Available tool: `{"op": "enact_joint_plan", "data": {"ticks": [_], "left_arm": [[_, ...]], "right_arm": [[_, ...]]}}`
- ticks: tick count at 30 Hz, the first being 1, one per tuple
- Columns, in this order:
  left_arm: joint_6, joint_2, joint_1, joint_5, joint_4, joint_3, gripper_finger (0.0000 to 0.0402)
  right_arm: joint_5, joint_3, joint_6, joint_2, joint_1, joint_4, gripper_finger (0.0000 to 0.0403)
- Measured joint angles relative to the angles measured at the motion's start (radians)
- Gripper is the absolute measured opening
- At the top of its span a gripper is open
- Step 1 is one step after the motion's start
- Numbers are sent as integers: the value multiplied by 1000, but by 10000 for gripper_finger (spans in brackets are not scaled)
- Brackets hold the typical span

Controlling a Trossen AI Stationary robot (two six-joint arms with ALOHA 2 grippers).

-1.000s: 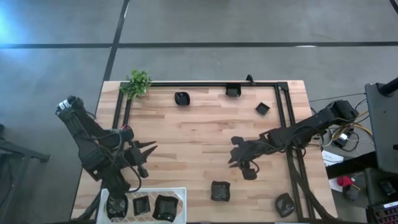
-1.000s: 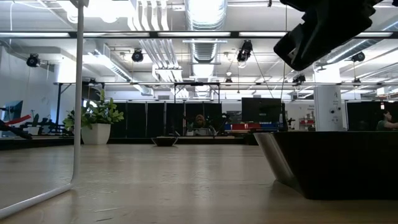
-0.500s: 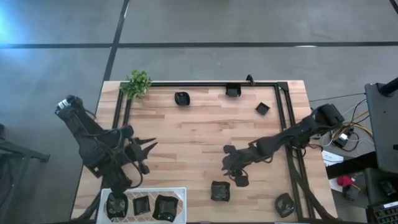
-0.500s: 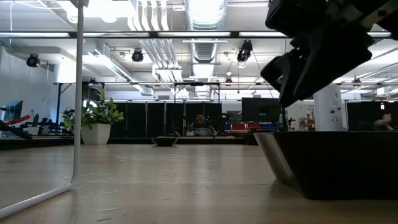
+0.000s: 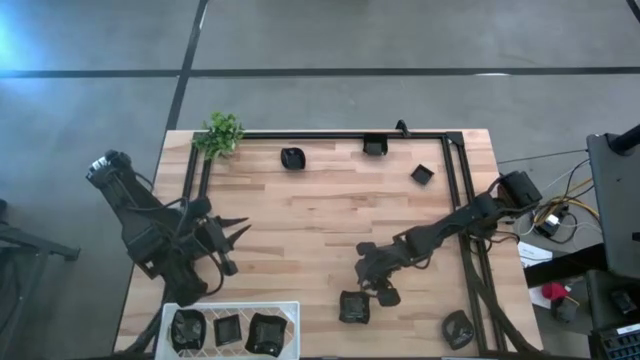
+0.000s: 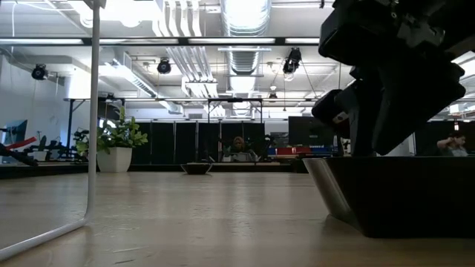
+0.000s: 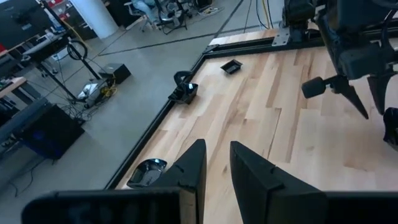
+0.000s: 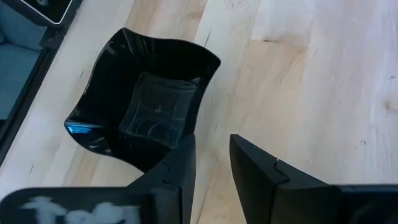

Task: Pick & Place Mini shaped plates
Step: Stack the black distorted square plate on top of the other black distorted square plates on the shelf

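Since swinging from 3 o'clock toward 6 o'clock across the tabletop [image 5: 320, 215], now hovering just beside the square plate [image 5: 353, 306] near the front edge: right gripper [image 5: 368, 283], fingers [image 8: 180, 163] parted over one rim, holding nothing. Probably about to descend and pinch. Parked at 9 o'clock, slightly drawn back: left gripper [image 5: 232, 236], fingers barely apart, empty. Already filed at 7 o'clock in the white tray [image 5: 232, 307]: three plates.

square plate [image 6: 401, 194] cut off by low view's edge, 1 finger [image 8: 171, 167] overlapping its rim
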Motion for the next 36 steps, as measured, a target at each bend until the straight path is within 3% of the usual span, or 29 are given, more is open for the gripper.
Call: {"op": "enact_joint_plan", "data": {"ticks": [12,36], "left_arm": [[33,-3,0,-1,-1,0,68],[68,-3,0,-2,-2,0,68]], "right_arm": [[-25,16,90,-1,0,2,91],[-24,16,85,4,0,10,93]]}}
